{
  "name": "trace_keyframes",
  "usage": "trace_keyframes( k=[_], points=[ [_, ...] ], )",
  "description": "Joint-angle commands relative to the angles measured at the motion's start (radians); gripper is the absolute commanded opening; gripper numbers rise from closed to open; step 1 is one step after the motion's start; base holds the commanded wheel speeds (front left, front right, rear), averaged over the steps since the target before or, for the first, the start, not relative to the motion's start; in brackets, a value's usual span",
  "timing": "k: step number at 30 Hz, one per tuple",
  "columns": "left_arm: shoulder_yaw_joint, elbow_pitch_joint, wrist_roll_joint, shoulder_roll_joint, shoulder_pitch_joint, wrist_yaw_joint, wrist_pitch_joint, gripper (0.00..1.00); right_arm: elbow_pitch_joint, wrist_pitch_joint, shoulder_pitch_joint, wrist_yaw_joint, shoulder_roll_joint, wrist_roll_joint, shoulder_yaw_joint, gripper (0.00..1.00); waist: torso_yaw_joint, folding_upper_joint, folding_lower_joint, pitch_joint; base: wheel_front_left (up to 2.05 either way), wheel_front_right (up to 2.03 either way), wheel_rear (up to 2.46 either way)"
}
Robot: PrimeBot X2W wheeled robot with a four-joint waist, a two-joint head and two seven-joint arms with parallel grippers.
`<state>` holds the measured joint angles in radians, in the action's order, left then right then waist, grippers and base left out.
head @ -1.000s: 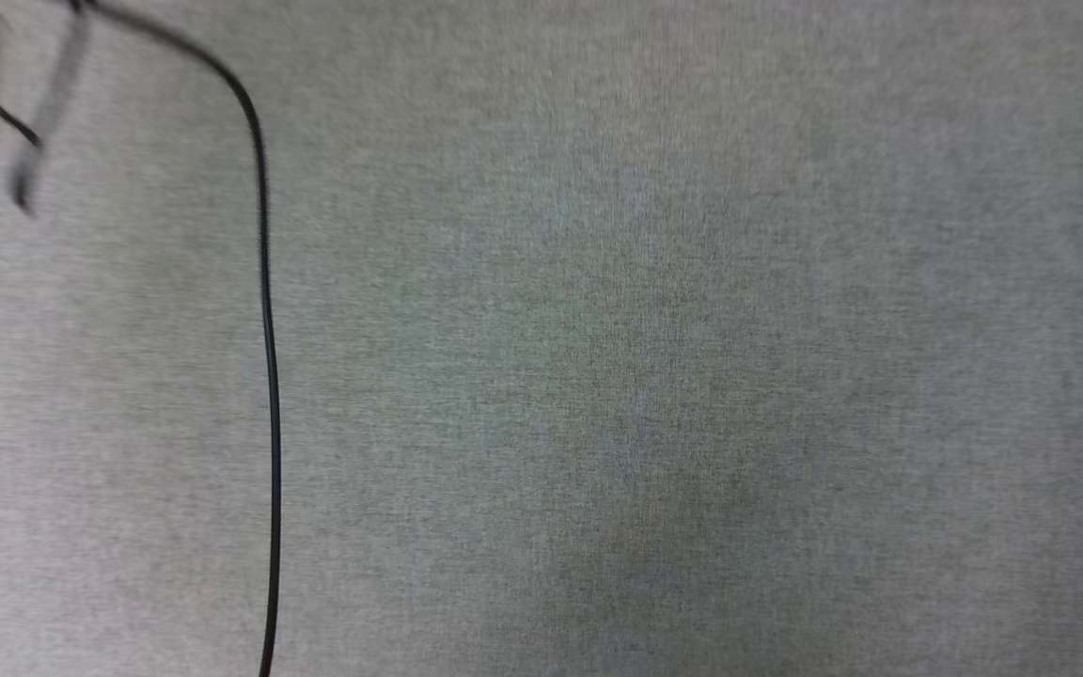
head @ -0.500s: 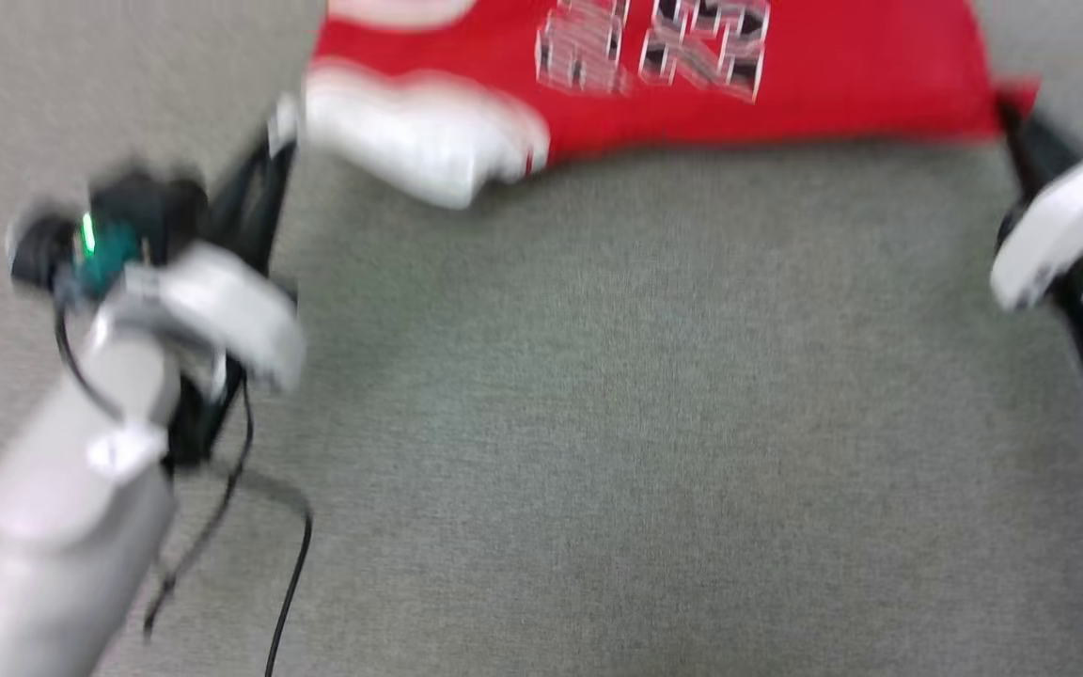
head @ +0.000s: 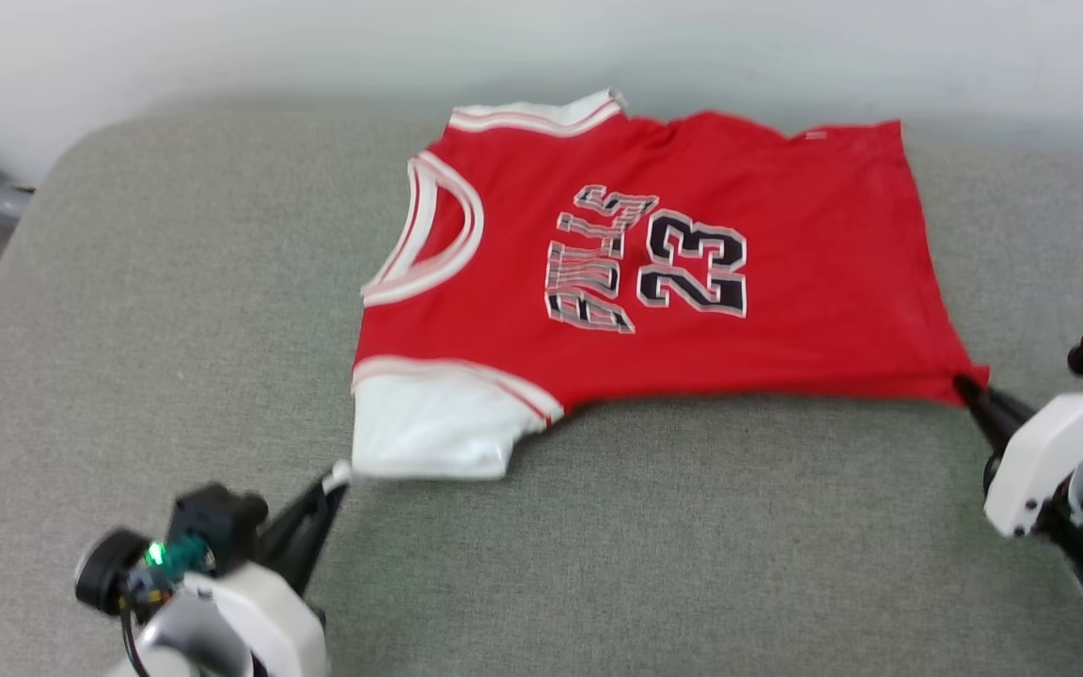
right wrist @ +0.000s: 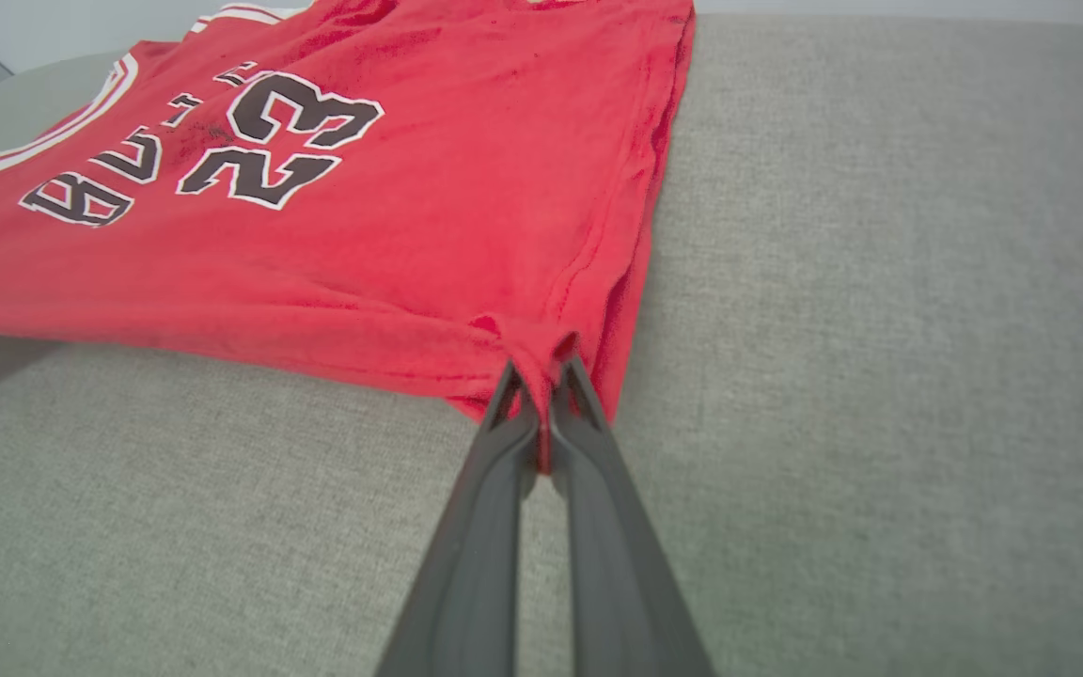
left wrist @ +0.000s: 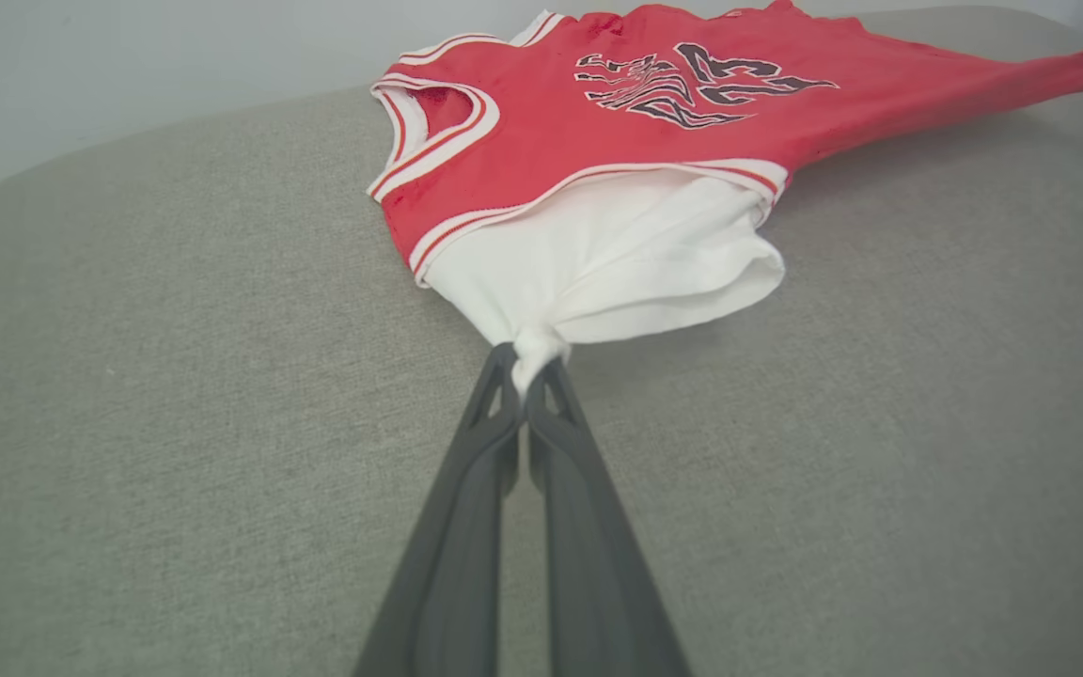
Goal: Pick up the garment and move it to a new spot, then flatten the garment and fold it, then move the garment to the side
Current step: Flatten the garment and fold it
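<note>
Against the blurred head view of half a second ago, in which the garment [head: 654, 282] is cut off by the top edge, the whole shirt is now seen sharply. The whole picture has shifted, so a move of the camera is read. The garment is spread front-up on the grey cushion [head: 175, 282], its far edge near the pale wall [head: 222, 47]. Its long axis is laid across the head view, the neckline turned to the robot's left and the hem to its right. The left gripper [head: 339, 475] is clamped on the tip of the near white sleeve [head: 429, 432]. The right gripper [head: 969, 387] is pinched shut on the near hem corner [head: 960, 381]. The shirt lies beyond both grippers, and its near edge is drawn taut between them.
</note>
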<state>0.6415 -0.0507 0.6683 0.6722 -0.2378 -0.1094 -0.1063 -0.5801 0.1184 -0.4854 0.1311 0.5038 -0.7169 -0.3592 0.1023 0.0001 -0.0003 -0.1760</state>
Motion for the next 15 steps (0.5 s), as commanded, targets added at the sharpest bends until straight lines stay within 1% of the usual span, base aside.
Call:
trace_keyframes(
  k=[1, 4, 9, 13, 15],
  points=[
    [0.010, 0.022, 0.005, 0.011, 0.035, -0.007, 0.009, 0.00, 0.010, 0.014, 0.034, -0.001, 0.003, -0.022, -0.003, 0.00, -0.002, -0.0001, 0.0003, 0.032, 0.00, 0.00, 0.00],
    [0.019, 0.076, 0.021, 0.034, 0.105, -0.029, 0.028, 0.00, 0.040, 0.050, 0.092, -0.001, 0.027, -0.053, -0.012, 0.00, -0.003, -0.0001, 0.0003, 0.061, 0.00, 0.00, 0.00],
    [0.042, 0.154, 0.051, 0.076, 0.204, -0.035, 0.060, 0.00, 0.105, 0.116, 0.202, -0.001, 0.059, -0.112, -0.013, 0.00, -0.004, -0.0001, 0.0003, 0.110, 0.00, 0.00, 0.00],
    [0.047, 0.202, 0.073, 0.116, 0.266, -0.049, 0.081, 0.00, 0.160, 0.172, 0.289, -0.001, 0.089, -0.153, 0.001, 0.00, -0.005, -0.0001, 0.0003, 0.141, 0.00, 0.00, 0.00],
    [0.053, 0.226, 0.086, 0.133, 0.291, -0.045, 0.095, 0.00, 0.187, 0.201, 0.335, -0.001, 0.098, -0.171, 0.011, 0.00, -0.003, -0.0001, 0.0003, 0.152, 0.00, 0.00, 0.00]
  ],
)
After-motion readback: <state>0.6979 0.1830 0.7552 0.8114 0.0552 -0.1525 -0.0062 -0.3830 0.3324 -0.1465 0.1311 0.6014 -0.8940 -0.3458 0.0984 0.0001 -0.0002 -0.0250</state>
